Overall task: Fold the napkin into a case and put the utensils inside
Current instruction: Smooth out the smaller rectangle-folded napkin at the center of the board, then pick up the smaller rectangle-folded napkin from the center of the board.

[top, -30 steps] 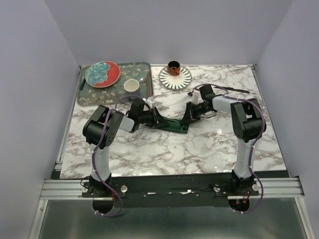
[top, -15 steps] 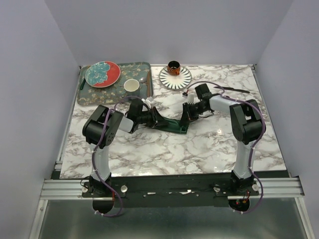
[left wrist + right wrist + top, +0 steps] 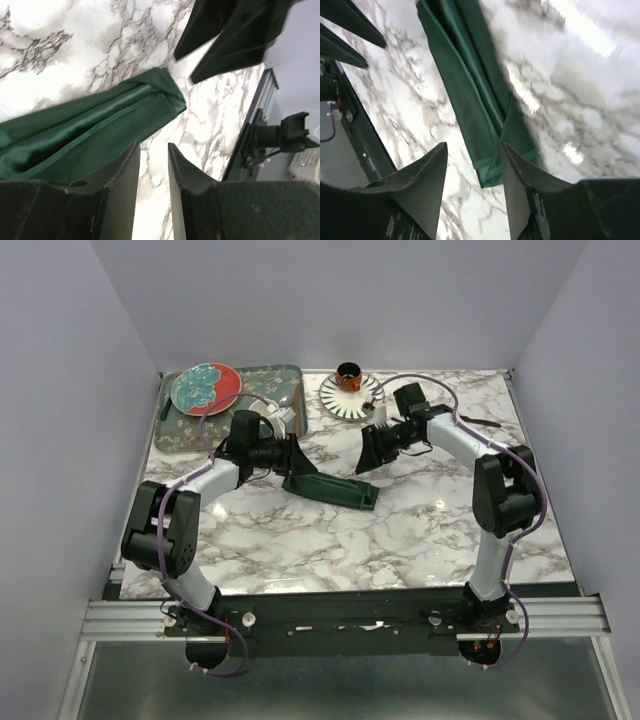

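The napkin lies folded into a long narrow dark green case (image 3: 332, 490) flat on the marble, also seen in the left wrist view (image 3: 95, 122) and the right wrist view (image 3: 472, 90). My left gripper (image 3: 295, 453) is open and empty, raised just behind the case's left end; its jaws (image 3: 153, 146) stand a little apart. My right gripper (image 3: 366, 457) is open and empty, raised behind the case's right end (image 3: 474, 146). One slim black utensil (image 3: 478, 421) lies at the far right. Another dark slim piece (image 3: 163, 408) lies at the tray's left edge.
A patterned tray (image 3: 290, 375) at the back left holds a red and teal plate (image 3: 205, 388), a white cup and a silver spoon (image 3: 287, 400). A striped plate (image 3: 345, 400) with an orange and black cup (image 3: 349, 374) stands at the back middle.
Both grippers have let go of the green cloth and drawn back and up from it, the left toward the tray, the right toward the striped plate. The case stays flat.
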Robot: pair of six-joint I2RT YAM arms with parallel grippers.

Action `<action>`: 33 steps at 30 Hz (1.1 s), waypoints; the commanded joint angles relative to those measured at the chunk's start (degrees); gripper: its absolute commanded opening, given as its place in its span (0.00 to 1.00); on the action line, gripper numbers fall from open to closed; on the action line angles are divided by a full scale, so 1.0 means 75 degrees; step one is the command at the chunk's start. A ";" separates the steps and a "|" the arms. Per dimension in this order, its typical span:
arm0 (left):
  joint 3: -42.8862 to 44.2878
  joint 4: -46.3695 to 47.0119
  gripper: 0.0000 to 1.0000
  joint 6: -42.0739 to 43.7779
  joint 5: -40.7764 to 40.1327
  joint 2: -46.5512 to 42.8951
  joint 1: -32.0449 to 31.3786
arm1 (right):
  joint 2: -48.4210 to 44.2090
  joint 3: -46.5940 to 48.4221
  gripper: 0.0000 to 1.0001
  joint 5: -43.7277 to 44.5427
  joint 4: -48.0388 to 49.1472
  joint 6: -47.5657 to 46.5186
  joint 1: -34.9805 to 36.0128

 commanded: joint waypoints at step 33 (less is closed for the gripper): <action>-0.0213 -0.1089 0.39 0.1161 0.0411 -0.0313 0.1021 | 0.3436 0.4064 0.67 0.0014 -0.3749 -0.3400 0.0865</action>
